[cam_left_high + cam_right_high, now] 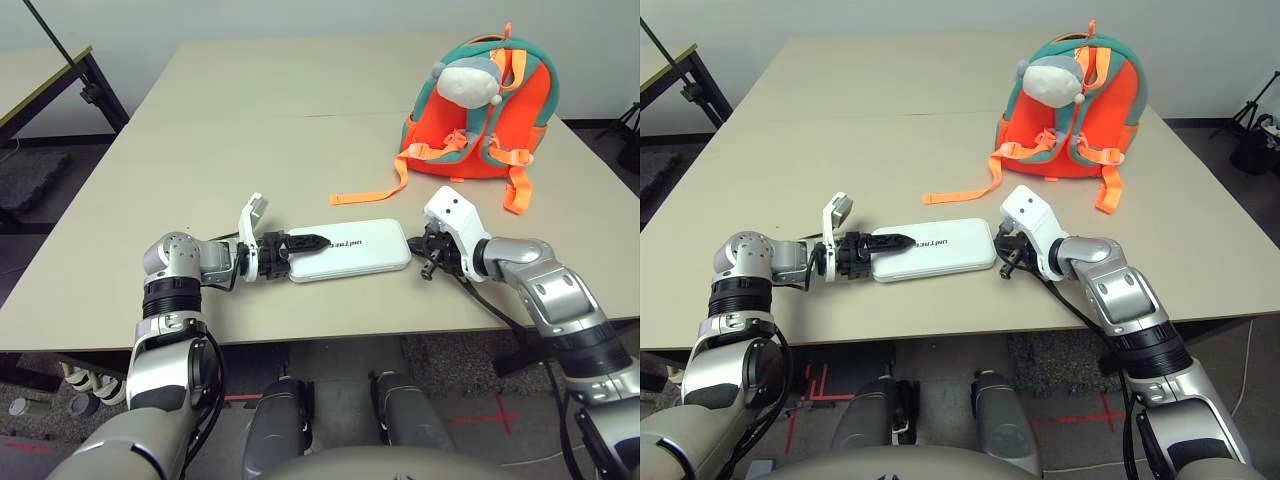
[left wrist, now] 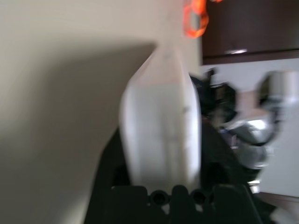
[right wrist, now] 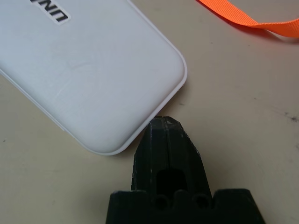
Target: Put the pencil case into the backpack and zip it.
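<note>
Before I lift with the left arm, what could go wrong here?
The left claw bites only the short end of the pencil case, so the far end may sag or slip out when raised. The shut right claw presses against the case's opposite end and could shove it askew. The backpack stands well behind, with a loose strap lying on the table between, which might snag the case.

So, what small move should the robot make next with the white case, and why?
Probably finish closing the left pincer on the pencil case and lift that end a little. Its fingers already straddle the case's end, one on top, while that end is tipped up off the table. The shut right pincer rests against the opposite end, bracing it. The backpack stands farther back.
</note>
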Action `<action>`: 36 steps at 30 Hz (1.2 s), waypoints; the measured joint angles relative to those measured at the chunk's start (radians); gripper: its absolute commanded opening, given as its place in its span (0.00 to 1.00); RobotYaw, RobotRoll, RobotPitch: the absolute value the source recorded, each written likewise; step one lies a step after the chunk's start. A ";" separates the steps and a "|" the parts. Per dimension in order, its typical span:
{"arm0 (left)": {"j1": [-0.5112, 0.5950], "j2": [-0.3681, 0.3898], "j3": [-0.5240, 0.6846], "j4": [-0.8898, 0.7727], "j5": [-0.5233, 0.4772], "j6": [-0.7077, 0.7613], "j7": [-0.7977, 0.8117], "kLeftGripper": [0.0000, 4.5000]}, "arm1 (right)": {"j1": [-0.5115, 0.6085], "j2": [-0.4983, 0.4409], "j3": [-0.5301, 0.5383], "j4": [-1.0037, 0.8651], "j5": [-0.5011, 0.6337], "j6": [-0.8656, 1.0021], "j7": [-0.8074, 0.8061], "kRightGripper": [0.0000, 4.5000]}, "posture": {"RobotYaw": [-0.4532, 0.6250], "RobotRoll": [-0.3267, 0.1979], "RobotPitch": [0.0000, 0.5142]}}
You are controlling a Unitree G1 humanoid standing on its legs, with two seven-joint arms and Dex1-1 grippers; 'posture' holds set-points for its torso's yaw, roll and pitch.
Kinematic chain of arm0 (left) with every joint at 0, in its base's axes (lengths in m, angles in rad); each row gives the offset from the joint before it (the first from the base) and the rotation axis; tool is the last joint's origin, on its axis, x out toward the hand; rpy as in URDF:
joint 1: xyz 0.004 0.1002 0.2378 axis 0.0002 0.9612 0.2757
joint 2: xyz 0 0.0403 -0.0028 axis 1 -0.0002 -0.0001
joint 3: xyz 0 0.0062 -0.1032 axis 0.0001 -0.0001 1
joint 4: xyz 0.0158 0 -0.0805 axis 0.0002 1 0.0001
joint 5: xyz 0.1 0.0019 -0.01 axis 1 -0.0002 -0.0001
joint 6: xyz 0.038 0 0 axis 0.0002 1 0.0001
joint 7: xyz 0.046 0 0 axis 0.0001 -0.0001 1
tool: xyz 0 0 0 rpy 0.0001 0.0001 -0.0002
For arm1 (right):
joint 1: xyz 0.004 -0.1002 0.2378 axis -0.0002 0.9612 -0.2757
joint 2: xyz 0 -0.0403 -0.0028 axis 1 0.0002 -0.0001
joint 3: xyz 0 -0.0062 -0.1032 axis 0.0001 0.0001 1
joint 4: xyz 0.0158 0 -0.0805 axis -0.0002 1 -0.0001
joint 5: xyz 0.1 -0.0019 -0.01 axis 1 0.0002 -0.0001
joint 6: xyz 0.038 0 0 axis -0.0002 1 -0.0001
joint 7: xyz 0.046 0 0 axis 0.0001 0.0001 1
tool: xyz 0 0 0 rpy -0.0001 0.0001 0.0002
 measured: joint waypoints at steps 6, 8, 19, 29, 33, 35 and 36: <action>-0.002 0.000 0.009 0.000 -0.001 -0.007 0.001 0.28 | -0.004 0.006 0.000 0.005 -0.004 -0.002 -0.002 0.00 | 0.22 0.62 0.15; -0.006 -0.002 0.017 0.000 -0.002 -0.018 0.003 0.28 | -0.005 0.006 0.001 0.008 -0.006 -0.004 -0.003 0.09 | 0.23 0.62 0.14; -0.133 0.007 0.162 -0.050 -0.055 -0.220 0.036 0.28 | -0.033 -0.012 -0.006 0.052 -0.016 -0.051 -0.008 0.97 | 0.24 0.62 0.14; -0.276 0.029 0.212 -0.118 -0.131 -0.353 0.102 0.28 | -0.134 -0.027 -0.328 0.053 0.144 0.104 -0.097 1.00 | 0.23 0.62 0.15; -0.278 0.029 0.209 -0.117 -0.134 -0.383 0.120 0.28 | -0.161 -0.030 -0.417 0.052 0.197 0.176 -0.147 1.00 | 0.22 0.62 0.14; -0.281 0.029 0.201 -0.117 -0.134 -0.401 0.127 0.28 | -0.190 -0.027 -0.467 0.053 0.220 0.197 -0.186 1.00 | 0.22 0.62 0.14; -0.282 0.028 0.199 -0.117 -0.134 -0.412 0.129 0.28 | -0.210 -0.024 -0.491 0.054 0.228 0.200 -0.212 1.00 | 0.22 0.62 0.14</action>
